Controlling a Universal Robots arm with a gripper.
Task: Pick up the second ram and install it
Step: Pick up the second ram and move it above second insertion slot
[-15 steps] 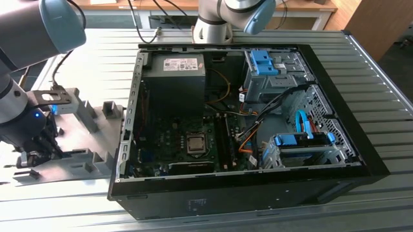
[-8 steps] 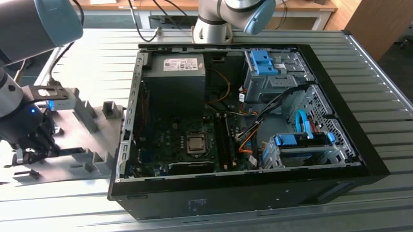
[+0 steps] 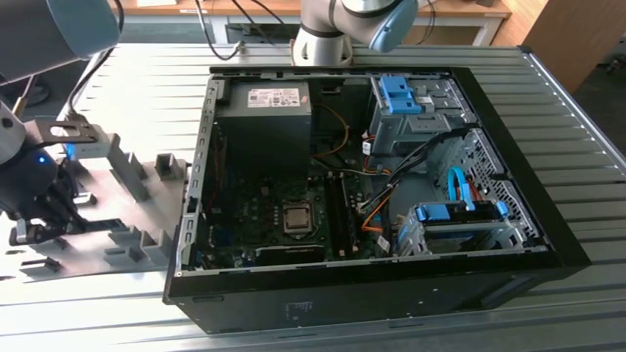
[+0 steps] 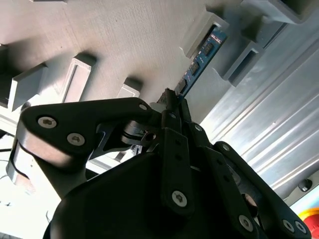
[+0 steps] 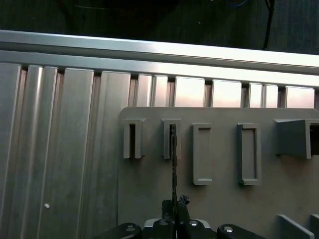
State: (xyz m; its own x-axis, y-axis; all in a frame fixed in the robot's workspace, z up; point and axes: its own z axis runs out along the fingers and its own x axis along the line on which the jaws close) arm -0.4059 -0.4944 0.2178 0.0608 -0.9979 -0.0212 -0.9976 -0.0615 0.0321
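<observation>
Pincer (image 4: 172, 103) is clenched on one end of the second ram (image 4: 202, 55), which is on edge just above a slot block of the grey holder plate (image 5: 219, 199). The grasp looks made and the stick is already lifted. The install into the open PC case (image 3: 372, 286), beside the plate on the worktop (image 3: 146, 73), is all left.

In the second wrist view, the gripper (image 4: 172, 105) hides the ram's (image 4: 202, 55) near end. The exterior view's left edge crops the arm (image 3: 29, 183).

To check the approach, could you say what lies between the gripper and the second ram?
Nothing: in the second wrist view the gripper meets the second ram directly.
</observation>
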